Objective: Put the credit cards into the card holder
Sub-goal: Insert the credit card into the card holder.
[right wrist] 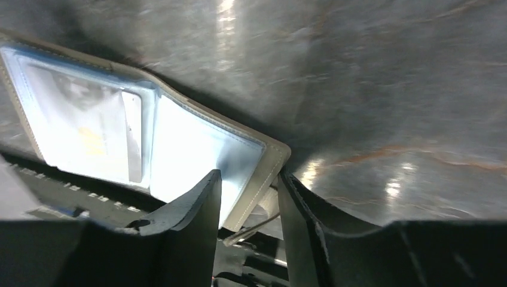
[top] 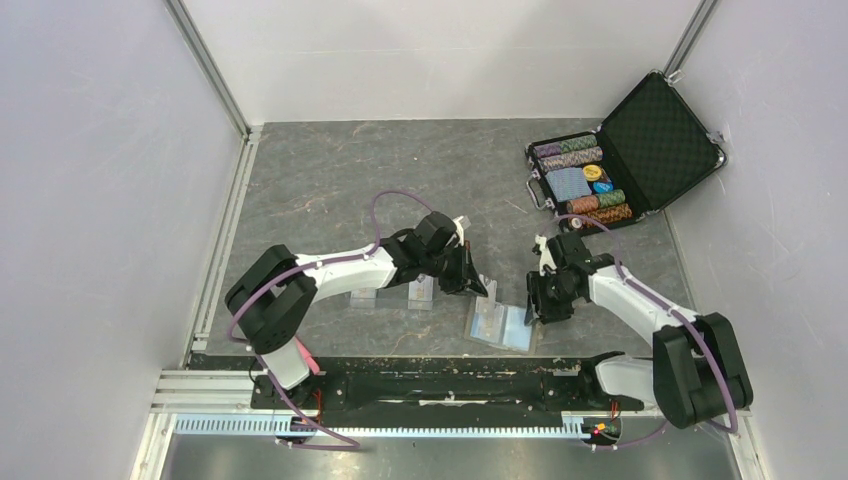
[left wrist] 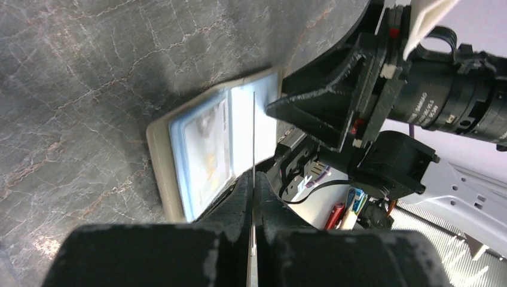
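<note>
The card holder [top: 500, 322] lies spread open near the table's front edge, its pale blue pockets facing up. One credit card [left wrist: 206, 143] with a gold mark sits in its left pocket. My left gripper [top: 478, 283] is shut on a second credit card [left wrist: 253, 131], seen edge-on as a thin line standing just above the holder's left pocket. My right gripper [top: 535, 305] is at the holder's right side. In the right wrist view its fingers [right wrist: 203, 203] stand apart with the holder's tan right edge [right wrist: 266, 173] between them.
Two clear plastic cases [top: 362, 298] [top: 422, 293] lie left of the holder, under my left arm. An open black poker-chip case [top: 620, 160] stands at the back right. Aluminium rails line the left wall and the front edge.
</note>
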Controlling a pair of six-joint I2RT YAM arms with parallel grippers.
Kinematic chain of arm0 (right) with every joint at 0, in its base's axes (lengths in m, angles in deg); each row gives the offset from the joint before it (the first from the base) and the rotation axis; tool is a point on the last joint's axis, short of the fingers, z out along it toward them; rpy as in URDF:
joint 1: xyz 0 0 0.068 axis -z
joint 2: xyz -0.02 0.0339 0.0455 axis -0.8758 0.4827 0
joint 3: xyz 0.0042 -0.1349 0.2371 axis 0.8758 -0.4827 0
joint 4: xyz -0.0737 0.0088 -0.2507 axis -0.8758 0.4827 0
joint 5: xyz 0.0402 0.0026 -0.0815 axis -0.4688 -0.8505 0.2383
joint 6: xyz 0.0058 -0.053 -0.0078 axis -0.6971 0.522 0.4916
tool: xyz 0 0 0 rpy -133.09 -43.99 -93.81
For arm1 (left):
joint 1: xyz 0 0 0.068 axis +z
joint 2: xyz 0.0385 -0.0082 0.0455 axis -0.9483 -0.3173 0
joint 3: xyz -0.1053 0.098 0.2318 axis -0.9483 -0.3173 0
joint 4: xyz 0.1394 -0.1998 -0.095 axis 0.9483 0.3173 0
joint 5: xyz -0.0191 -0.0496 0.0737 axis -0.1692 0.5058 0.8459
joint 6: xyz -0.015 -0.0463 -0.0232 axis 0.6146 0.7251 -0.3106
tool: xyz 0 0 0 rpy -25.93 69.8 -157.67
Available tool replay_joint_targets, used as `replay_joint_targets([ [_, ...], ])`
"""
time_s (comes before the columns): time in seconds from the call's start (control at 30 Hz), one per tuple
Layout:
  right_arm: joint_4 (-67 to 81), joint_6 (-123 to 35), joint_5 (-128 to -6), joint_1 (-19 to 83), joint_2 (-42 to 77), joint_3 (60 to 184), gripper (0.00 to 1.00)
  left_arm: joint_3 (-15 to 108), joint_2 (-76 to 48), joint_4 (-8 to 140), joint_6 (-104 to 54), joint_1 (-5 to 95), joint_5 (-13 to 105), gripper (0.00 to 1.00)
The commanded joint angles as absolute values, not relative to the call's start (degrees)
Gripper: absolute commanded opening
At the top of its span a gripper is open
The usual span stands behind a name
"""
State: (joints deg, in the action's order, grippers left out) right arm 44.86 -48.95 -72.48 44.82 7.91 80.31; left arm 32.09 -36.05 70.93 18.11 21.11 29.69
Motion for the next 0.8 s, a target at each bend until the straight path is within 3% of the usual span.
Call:
replay_joint_targets([
  [0.0,38.11,-54.00,-81.78,44.96,5.95,74.35,0.41,34.35,-36.82,70.46,18.35,20.79,28.06,0.02],
  [0.23,33.92,-56.10,-82.61,44.96,5.91,73.78,0.35,34.55,-38.91,70.14,16.82,20.79,26.04,0.02],
  [0.57,29.43,-58.34,-82.08,45.66,9.01,75.60,0.00,33.38,-38.46,72.50,14.35,21.15,26.89,0.02],
  [0.77,29.52,-57.61,-81.19,48.44,10.38,77.95,0.00,32.61,-37.74,72.84,13.99,21.61,27.60,0.02],
])
